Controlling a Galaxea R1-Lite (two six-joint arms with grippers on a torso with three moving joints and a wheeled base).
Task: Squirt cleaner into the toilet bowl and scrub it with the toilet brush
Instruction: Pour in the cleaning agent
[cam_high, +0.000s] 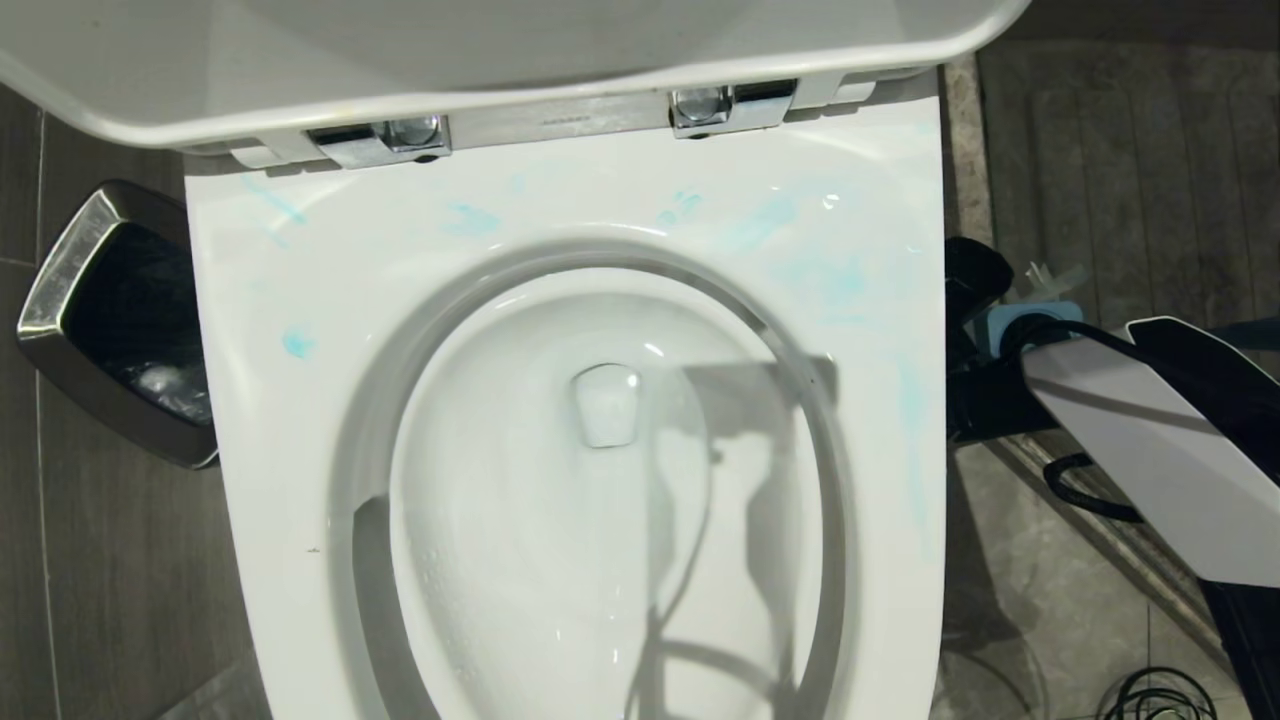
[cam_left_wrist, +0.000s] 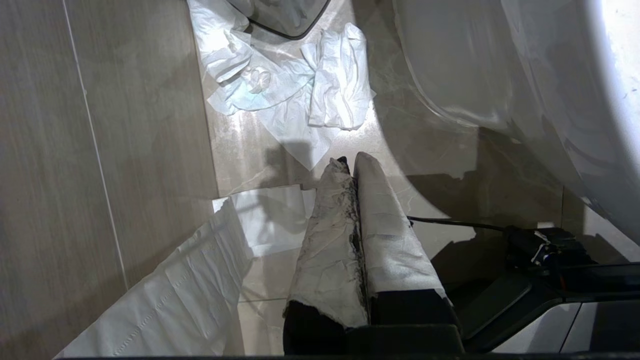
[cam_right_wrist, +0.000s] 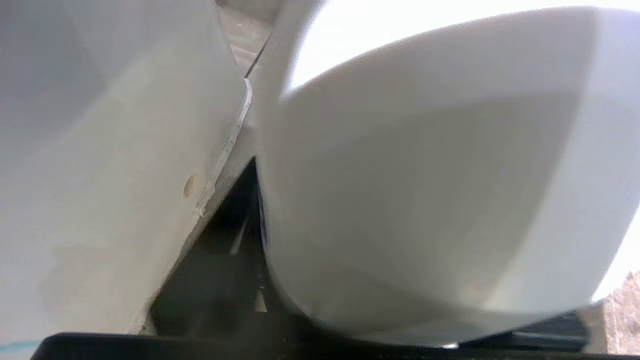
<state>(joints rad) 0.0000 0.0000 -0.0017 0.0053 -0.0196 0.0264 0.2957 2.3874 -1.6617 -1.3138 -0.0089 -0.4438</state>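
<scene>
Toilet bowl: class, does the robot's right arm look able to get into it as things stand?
Probably yes. The lid is raised, leaving the toilet bowl open from above, and the right arm sits just beside its right rim with nothing between them.

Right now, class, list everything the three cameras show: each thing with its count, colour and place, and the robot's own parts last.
toilet bowl: one, white, centre of the head view, lid raised
hinges: two, chrome, at the back of the rim
cleaner: several smears, pale turquoise, on the rim's back and sides
waste bin: one, steel with a dark inside, on the floor left of the bowl
paper towels: several, white, crumpled or flat on the floor, in the left wrist view
cable: one coil, black, on the floor to the right
right arm: one, white and black, right of the bowl; its gripper not identifiable
left gripper: one, fingers wrapped in white, shut, empty, above the floor
</scene>
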